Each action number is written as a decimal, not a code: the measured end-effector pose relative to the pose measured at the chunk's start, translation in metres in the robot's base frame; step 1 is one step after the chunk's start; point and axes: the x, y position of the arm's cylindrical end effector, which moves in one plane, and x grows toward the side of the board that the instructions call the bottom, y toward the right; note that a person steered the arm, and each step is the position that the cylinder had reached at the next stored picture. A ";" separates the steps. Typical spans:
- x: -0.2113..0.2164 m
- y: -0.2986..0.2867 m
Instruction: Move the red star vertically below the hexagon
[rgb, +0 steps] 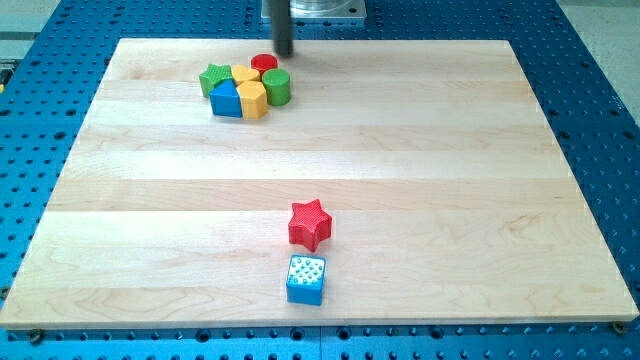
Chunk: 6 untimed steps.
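Pale wooden counter (400, 150): smooth planks, visible grain, matt with faint sheen. Surrounding blue metal base (590, 100): perforated, dull finish.

Red star-shaped plastic block (309, 224): matt, fine ribbed texture on faces. Blue cube-shaped plastic block (305, 279): top face white with dotted pattern, sides smooth.

Green star-shaped plastic block (214, 78), yellow hexagonal plastic block (253, 99), green cylindrical plastic block (277, 87), red cylindrical plastic block (264, 63): all matt, solid colour.

Dark rod, my tip (284, 53): smooth, dull, material cannot tell. Silvery metal mount (320, 8) above: brushed look.
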 end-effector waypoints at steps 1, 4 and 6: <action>0.064 0.094; 0.368 0.085; 0.323 0.018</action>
